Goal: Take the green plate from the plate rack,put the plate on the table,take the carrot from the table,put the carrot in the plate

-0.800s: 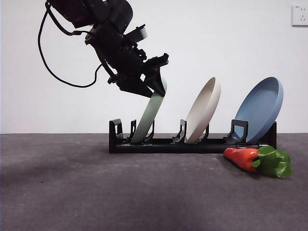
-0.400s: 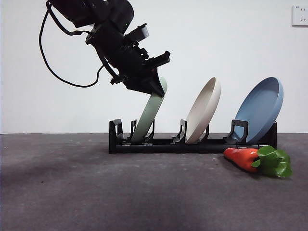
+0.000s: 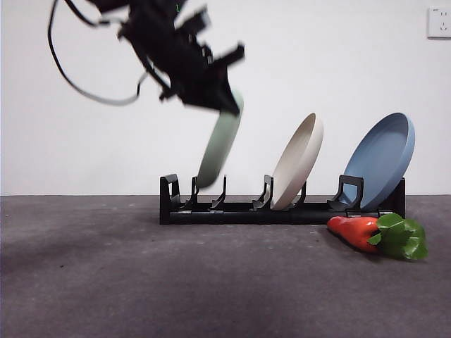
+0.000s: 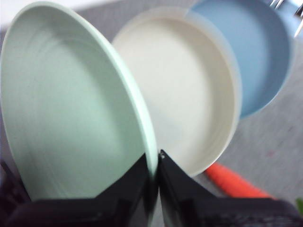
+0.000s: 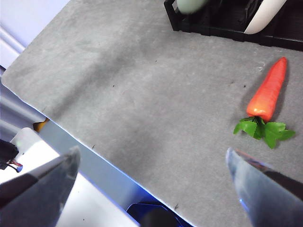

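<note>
Left gripper pinches the green plate by its rim: stiff, light, likely slick; right gripper spread wide.

Dark grey table — black plate rack, carrot

Quick count: three plates total, one green, one cream, one blue. One black rack on the surface, with five prong pairs that I can make out from the front. One carrot. Two tools: the left tool and the right tool. One white wall socket up in the corner.
</note>
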Controlling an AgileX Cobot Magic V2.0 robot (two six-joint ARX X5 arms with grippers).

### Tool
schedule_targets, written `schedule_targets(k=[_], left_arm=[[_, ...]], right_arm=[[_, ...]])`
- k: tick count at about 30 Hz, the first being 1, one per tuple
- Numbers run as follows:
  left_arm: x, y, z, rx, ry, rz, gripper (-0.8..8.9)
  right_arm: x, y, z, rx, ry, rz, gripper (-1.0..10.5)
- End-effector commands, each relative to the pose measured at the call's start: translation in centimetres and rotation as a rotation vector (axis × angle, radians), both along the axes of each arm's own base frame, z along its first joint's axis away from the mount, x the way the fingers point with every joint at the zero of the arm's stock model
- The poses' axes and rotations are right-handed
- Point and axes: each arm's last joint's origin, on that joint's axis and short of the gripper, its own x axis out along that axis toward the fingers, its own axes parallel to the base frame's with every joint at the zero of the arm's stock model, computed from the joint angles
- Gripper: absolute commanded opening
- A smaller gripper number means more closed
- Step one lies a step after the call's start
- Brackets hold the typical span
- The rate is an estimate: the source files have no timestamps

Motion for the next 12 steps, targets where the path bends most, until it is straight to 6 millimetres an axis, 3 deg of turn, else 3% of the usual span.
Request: schedule_targets(k=[1,6,12], left_arm=[[-1.5,0.7,3.3,-0.047,-0.073,-0.007,-0.08],[-5.1,1.9,7.7,-0.072,-0.099,-0.043,-0.08],[-11.4,3.1,11.4,0.065,-0.12,-0.097,-0.07]], right_arm=[[0.0,0.0,0.2,-0.004,-0.014,0.003,6.3],[0.0,0.0,0.2,-0.004,-0.014,0.003,6.3],[0.0,0.0,0.2,-0.003,-0.013,0.002,6.3]])
